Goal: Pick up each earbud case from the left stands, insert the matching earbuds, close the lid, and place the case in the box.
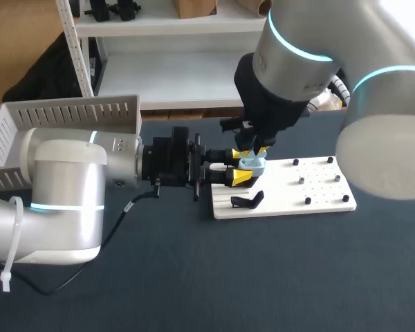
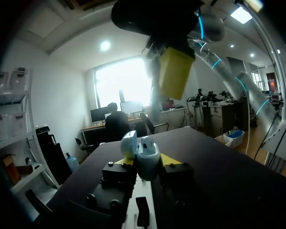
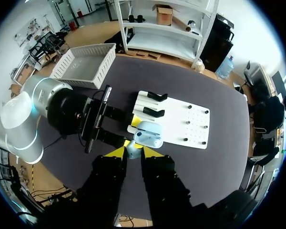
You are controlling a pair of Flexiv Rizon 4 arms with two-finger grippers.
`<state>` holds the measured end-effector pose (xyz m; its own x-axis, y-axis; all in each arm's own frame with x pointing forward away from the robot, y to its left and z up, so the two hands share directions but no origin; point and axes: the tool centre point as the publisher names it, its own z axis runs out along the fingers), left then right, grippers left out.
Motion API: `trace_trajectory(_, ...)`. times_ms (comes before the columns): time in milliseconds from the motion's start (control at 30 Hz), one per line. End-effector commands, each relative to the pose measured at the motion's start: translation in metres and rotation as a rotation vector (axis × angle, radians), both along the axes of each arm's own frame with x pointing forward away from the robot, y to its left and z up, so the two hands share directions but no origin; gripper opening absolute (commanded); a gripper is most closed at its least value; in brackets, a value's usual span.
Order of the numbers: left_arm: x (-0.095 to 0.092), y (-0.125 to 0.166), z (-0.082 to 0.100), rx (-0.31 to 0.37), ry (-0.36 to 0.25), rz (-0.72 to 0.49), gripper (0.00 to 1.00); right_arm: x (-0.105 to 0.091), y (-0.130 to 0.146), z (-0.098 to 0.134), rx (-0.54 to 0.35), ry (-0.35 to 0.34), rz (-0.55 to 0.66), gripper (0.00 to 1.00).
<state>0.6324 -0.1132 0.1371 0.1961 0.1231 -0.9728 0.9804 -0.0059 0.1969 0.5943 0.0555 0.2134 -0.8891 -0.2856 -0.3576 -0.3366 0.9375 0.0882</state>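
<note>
Clamping the pale blue earbud case from two sides, the left gripper lies level well above the table, its yellow tips pressed to the case's flanks. The case's lid looks hinged up beside the body. Whether any earbuds sit inside cannot be told from any view. No lettering on the case can be made out.

The right gripper hangs directly over the case, pointing down at a slant. I cannot tell whether it is apart or closed on something: from its own wrist view a pale rounded shape shows at its tips, and it may be the raised lid below rather than a thing held. In the left wrist view only one of its yellow tips is seen, apart from the case.

Under both grippers lies a white board studded with small black pegs. A black stand rests on the board's near left end. The right wrist view shows a second black stand at the board's far left end, which the grippers hide from the head view. The right arm covers the board's far right corner there.

A white slatted box sits at the table's far left, its near side cut off by the left arm. A black cable trails from that arm onto the dark table, and a white strap hangs off the arm's near side.
</note>
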Motion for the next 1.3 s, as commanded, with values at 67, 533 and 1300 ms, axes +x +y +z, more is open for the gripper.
trace_trajectory(67,0.0,0.0,-0.001,-0.003,-0.002,0.0,0.0,0.003,0.002,-0.003,-0.013,0.005,0.005,0.0)
trace_trajectory(533,0.0,0.0,-0.001,-0.003,-0.002,0.0,0.0,0.01,0.0,-0.015,-0.017,0.017,0.015,0.0)
trace_trajectory(1300,0.0,0.0,-0.001,-0.003,-0.002,0.0,0.0,0.016,0.0,-0.025,-0.012,0.032,0.011,0.0)
